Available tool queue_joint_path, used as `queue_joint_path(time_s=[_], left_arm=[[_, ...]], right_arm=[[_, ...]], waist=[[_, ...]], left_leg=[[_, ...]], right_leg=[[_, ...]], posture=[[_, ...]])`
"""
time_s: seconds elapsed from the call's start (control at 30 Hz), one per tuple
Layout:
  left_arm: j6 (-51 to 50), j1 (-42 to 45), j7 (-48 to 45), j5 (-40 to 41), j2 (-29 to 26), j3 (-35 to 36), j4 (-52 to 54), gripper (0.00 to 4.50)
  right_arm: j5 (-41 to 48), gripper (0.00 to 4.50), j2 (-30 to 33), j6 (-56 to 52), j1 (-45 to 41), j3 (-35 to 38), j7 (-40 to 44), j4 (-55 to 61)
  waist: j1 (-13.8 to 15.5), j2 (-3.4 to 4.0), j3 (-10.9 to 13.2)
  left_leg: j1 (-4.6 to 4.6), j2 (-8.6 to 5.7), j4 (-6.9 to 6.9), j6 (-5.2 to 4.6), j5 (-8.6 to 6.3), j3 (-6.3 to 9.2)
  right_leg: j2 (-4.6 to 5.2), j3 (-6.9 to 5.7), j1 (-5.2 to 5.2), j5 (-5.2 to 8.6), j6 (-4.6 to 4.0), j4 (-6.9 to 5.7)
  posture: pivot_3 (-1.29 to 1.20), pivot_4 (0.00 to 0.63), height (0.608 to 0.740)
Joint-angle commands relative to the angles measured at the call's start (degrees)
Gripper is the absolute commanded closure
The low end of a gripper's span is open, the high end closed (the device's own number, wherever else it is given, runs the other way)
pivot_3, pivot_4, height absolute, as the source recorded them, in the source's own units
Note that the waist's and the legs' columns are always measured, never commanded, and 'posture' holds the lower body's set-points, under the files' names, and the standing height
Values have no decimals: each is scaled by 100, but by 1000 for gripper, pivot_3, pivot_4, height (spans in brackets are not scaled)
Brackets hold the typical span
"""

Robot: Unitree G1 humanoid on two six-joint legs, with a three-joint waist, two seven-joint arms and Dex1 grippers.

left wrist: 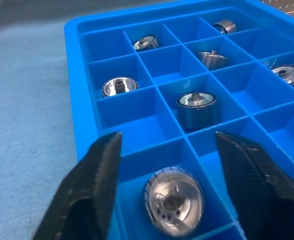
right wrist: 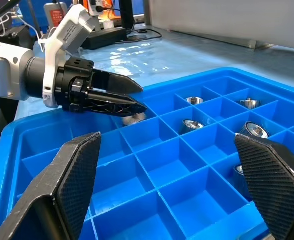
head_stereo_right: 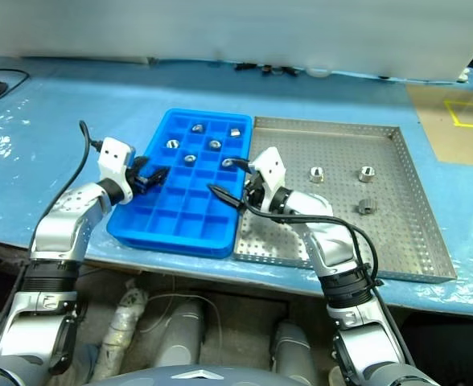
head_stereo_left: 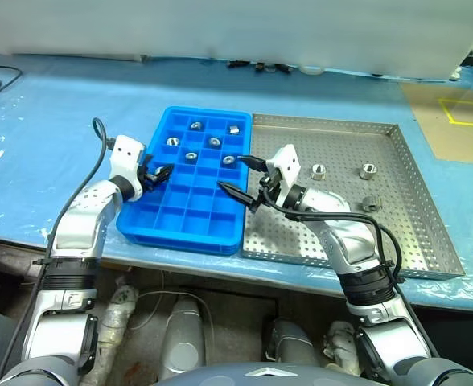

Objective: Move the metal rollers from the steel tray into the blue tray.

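Left hand: black fingers spread, ribbed shiny roller lying between them.
Right hand: wide open, empty.
Blue tray: plastic grid.

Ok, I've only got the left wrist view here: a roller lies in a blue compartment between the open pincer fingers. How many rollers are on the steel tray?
Observer: Three metal rollers lie on the steel tray, apart from each other.
Operator: And the other arm?
Observer: The right pincer hovers over the right-hand side of the blue tray, close to the steel tray's rim, open and empty.
Operator: Anything beyond the trays?
Observer: A brown board marked with yellow tape lines lies to the right of the steel tray, farther back.
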State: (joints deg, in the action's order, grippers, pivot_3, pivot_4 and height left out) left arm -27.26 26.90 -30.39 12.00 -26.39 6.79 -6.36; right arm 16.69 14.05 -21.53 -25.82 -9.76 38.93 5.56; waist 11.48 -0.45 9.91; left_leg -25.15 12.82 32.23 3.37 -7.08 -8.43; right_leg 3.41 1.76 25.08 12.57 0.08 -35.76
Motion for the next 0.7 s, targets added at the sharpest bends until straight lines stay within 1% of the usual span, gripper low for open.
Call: queue_joint_path(time_s=[0.03, 0.23, 0.3, 0.4, 0.53, 0.67, 0.7], left_arm=[[7, 117, -109, 203, -122, 182, 258, 562], [25, 417, -543, 672, -215, 341, 279, 562], [-15, 668, -861, 919, -211, 309, 186, 562], [3, 958, -1091, 1033, -161, 199, -16, 562], [458, 1511, -1323, 794, 64, -124, -848, 562], [898, 2240, -1466, 576, 526, -401, -2009, 562], [1003, 2360, -1529, 536, 601, -432, -2255, 387]], right_arm=[[6, 0, -12, 130, -15, 27, -2, 181], [-4, 0, 58, 195, 2, 142, -41, 189], [-24, 0, 120, 222, 7, 239, -114, 212], [-48, 0, 208, 282, 24, 340, -207, 211], [-89, 0, 320, 282, 182, 499, -396, 410], [-144, 0, 410, 220, 486, 690, -699, 774], [-149, 0, 425, 211, 536, 719, -747, 833]], waist=[[0, 0, 0], [6, 0, 0], [3, 0, 0], [-19, 0, 0], [-101, 2, -1], [-194, 2, -1], [-238, 1, -1]], left_leg=[[0, 0, 0, 0, 0, 0], [-3, 0, 2, 2, 1, 0], [-2, -1, 2, 3, 2, 0], [0, -2, 5, 8, 6, -1], [1, -2, 6, 11, 8, -1], [0, -3, 12, 9, 10, -2], [-1, -3, 13, 8, 11, -3]], right_leg=[[0, 0, 0, 0, 0, 0], [1, -3, 0, 0, 0, 0], [1, -3, -2, 0, 0, 0], [2, -3, -6, 0, 0, -3], [2, -3, -10, -1, 1, -3], [2, -1, -12, -12, 20, -1], [2, -2, -13, -13, 21, -1]], posture=[[252, 150, 740], [210, 150, 740], [182, 150, 740], [142, 150, 740], [67, 150, 740], [-32, 150, 740], [-49, 150, 740]])
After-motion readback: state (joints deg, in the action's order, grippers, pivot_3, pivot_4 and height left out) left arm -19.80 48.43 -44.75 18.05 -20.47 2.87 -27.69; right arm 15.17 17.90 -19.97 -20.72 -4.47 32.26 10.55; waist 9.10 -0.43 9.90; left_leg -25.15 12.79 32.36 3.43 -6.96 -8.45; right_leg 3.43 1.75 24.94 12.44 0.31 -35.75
